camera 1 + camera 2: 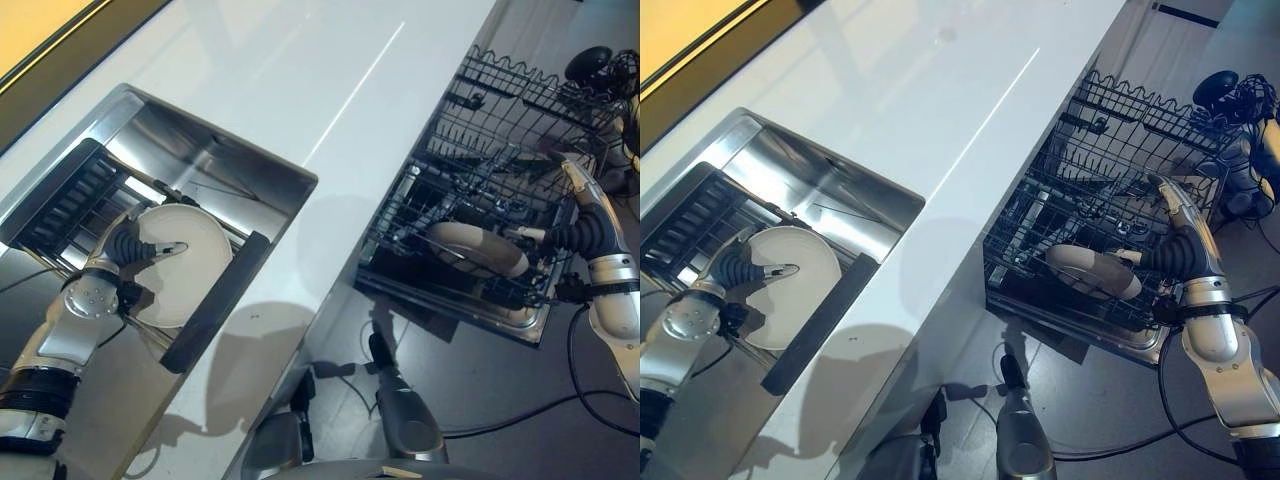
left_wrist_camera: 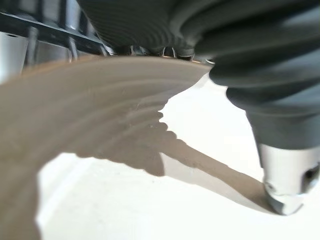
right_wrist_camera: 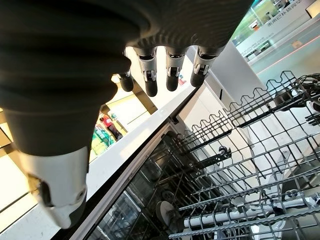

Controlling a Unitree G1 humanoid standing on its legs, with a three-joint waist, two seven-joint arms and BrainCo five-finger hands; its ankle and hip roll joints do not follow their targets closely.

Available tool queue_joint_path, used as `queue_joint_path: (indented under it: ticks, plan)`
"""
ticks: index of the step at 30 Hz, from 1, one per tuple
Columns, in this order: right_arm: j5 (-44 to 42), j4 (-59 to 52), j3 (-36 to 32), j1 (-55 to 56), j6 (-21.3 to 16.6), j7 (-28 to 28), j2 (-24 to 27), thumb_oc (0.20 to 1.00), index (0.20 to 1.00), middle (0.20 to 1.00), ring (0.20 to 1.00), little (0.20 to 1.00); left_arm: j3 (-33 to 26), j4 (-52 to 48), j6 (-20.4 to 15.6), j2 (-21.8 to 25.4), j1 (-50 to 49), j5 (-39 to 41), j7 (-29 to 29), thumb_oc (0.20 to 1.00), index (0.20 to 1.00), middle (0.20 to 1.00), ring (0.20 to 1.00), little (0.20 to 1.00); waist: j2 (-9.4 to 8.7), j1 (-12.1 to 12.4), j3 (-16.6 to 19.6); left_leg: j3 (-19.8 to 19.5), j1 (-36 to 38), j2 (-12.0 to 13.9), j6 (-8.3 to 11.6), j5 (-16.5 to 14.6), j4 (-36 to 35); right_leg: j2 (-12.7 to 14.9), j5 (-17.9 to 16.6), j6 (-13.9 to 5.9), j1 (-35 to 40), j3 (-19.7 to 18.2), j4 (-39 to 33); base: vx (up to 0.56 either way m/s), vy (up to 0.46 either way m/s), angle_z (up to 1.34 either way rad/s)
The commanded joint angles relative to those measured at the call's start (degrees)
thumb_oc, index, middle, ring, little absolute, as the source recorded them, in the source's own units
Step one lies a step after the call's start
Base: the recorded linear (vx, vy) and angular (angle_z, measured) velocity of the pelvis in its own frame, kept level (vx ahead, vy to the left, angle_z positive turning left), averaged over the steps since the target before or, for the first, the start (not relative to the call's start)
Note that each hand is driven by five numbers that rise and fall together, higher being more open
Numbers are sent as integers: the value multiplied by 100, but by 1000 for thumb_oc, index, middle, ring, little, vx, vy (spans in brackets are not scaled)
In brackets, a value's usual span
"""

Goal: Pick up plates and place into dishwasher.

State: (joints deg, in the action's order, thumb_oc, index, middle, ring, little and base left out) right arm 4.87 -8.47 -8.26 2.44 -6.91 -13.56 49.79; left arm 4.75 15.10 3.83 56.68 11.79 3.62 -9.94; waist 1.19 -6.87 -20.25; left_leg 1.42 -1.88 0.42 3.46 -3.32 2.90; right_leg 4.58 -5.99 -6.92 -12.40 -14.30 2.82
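a long white countertop (image 1: 330, 90) runs across the scene, glossy, with a thin bright streak of light down its middle and soft dark shadows pooling along its near edge. a stainless steel sink (image 1: 215, 165) is sunk into it, its walls catching pale reflections; a dark slatted drainer (image 1: 75, 200) sits in the basin's left part and a dark bar (image 1: 215, 300) lies along its near rim. at the upper left corner a dark frame edges a warm yellow panel (image 1: 35, 25) — window or wall, hard to tell. right of the counter the floor (image 1: 500, 380) is dark grey and smooth. in the right wrist view a bright glazed area (image 3: 280, 30) shows far behind.
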Motion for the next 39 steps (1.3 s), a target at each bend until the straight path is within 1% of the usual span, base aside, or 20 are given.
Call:
queue_joint_path:
  ticks: [1,2,4,5,10,13,16,18,19,20,21,29,39]
  plan:
    - [-226,-225,-239,-275,-172,-82,527,1000,1000,1000,1000,1000,702,-692,55,146,-432,759,-1937,1000,1000,1000,1000,1000,136,-128,131,48,-595,-380,-536,-309,758,294,538,-328,32,388,759,48,14,4]
    - [-260,-232,-193,-285,-152,-100,578,1000,1000,1000,1000,1000,801,-863,144,256,-429,938,-2235,1000,1000,1000,1000,1000,152,-129,143,52,-554,-381,-540,-314,739,308,543,-335,79,410,736,42,10,5]
    - [-307,-236,-163,-273,-151,-118,638,1000,1000,1000,1000,1000,850,-974,143,364,-450,1101,-2480,1000,1000,1000,1000,1000,162,-133,146,62,-515,-377,-542,-322,727,324,549,-342,120,436,721,42,-3,5]
    - [-364,-242,-134,-245,-149,-124,709,1000,1000,1000,1000,1000,935,-1112,216,473,-471,1294,-2748,1000,1000,1000,1000,1000,169,-138,174,71,-482,-373,-544,-332,726,332,562,-349,154,457,714,53,-18,3]
    - [-497,-243,-73,-146,-145,-140,801,1000,1000,1000,1000,1000,1043,-1403,408,606,-498,1701,-3375,1000,1000,1000,1000,1000,172,-103,274,61,-352,-381,-543,-347,686,374,596,-374,319,571,647,69,-35,0]
    - [-547,-228,-53,-90,-167,-154,828,1000,1000,1000,1000,1000,1062,-1501,462,661,-587,1735,-3602,1000,1000,1000,1000,1000,176,-71,337,31,-275,-394,-546,-352,644,391,606,-385,416,624,593,60,-43,0]
    - [-623,-274,-71,-58,-104,-139,889,1000,1000,1000,1000,1000,1031,-1609,506,716,-712,1675,-3788,1000,1000,1000,1000,1000,185,-35,386,-4,-227,-405,-542,-354,616,401,617,-395,492,670,543,42,-34,3]
    - [-662,-291,-77,-8,-88,-136,914,1000,1000,1000,1000,1000,988,-1668,568,779,-812,1630,-3868,586,586,586,586,586,190,-11,426,-21,-193,-403,-536,-355,608,408,622,-403,538,703,524,46,-32,6]
    - [-666,-295,-87,21,-94,-137,910,1000,1000,1000,1000,1000,966,-1673,565,785,-858,1603,-3891,526,526,526,526,526,189,-5,440,-26,-184,-402,-536,-355,605,410,625,-405,551,713,518,43,-32,11]
    - [-674,-293,-122,88,-117,-125,902,1000,1000,1000,1000,1000,920,-1675,555,799,-938,1567,-3943,344,344,344,344,344,186,6,464,-33,-175,-401,-534,-357,609,412,629,-407,570,728,510,44,-31,11]
    - [-690,-296,-159,144,-134,-110,907,1000,1000,1000,1000,1000,880,-1676,549,809,-1000,1538,-3989,200,200,200,200,200,182,13,484,-36,-164,-397,-533,-360,608,416,632,-411,585,740,506,52,-35,9]
    - [-775,-329,-254,381,-174,-139,909,1000,1000,1000,1000,1000,697,-1717,518,897,-1271,1364,-4229,200,200,200,200,200,135,79,567,-53,-111,-372,-528,-347,574,427,634,-438,655,824,471,13,-13,3]
    - [-859,-349,-264,555,-178,-225,915,1000,1000,1000,1000,1000,576,-1774,521,980,-1386,1339,-4316,200,200,200,200,200,77,149,674,-58,-35,-344,-526,-332,517,434,637,-467,737,910,437,0,0,0]
